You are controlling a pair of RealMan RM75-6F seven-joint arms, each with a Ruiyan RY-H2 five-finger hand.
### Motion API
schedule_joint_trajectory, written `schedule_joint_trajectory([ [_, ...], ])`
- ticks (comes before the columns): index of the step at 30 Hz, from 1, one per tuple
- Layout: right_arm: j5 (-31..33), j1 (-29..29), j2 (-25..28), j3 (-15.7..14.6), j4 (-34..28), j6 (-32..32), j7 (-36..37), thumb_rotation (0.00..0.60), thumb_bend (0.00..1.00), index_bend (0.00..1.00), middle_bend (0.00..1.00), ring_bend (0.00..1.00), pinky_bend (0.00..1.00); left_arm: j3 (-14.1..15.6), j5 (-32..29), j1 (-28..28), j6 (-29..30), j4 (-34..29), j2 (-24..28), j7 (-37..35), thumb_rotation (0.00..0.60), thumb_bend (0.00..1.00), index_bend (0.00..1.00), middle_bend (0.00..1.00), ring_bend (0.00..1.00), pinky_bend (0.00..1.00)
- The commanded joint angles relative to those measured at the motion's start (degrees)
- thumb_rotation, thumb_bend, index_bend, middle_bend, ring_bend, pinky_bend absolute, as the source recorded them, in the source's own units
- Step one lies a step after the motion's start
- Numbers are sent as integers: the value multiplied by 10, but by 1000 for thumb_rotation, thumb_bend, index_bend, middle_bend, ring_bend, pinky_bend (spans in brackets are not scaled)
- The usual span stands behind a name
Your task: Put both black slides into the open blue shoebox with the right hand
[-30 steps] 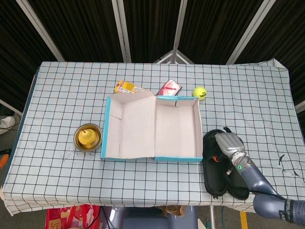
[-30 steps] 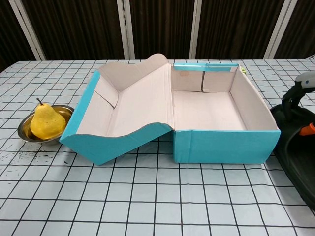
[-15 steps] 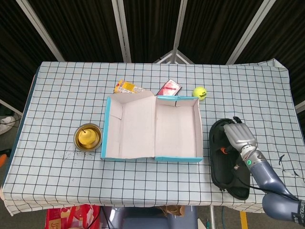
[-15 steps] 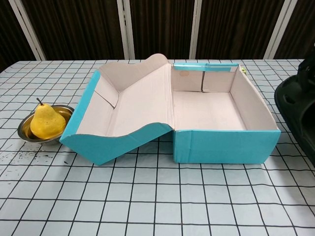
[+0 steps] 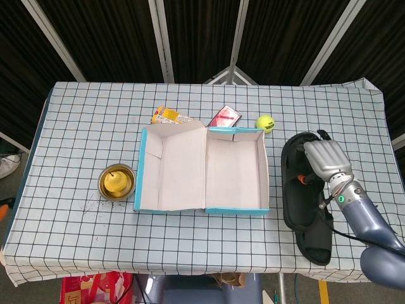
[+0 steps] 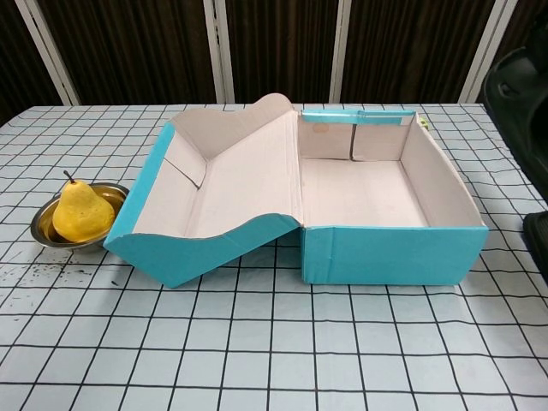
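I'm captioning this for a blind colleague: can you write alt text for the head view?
The right hand holds a black slide right of the open, empty blue shoebox; a second slide lies nearer. Also on the checked table: a pear in a bowl and a tennis ball.

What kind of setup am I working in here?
Likely a staged test table rather than a home: a checked tablecloth, dark curtains with metal poles behind, and unrelated props such as a tennis ball and a pear in a bowl.
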Motion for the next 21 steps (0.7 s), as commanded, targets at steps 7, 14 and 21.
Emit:
schedule_joint_trajectory([
  [7,-9,26,-14,98,0,-29,123,600,288,533,538,235,0,-1,-5,-2,-7,5,-2,-2,600,359,0,0,0,68],
  [14,-89,-6,-123,156,47,21,261,600,288,533,538,235,0,-6,-14,1,-7,16,-2,-17,600,359,0,0,0,68],
  [21,-158,-28,-218,161,119,35,344,600,289,533,538,235,0,-8,-20,2,-11,22,-1,-27,600,359,0,0,0,68],
])
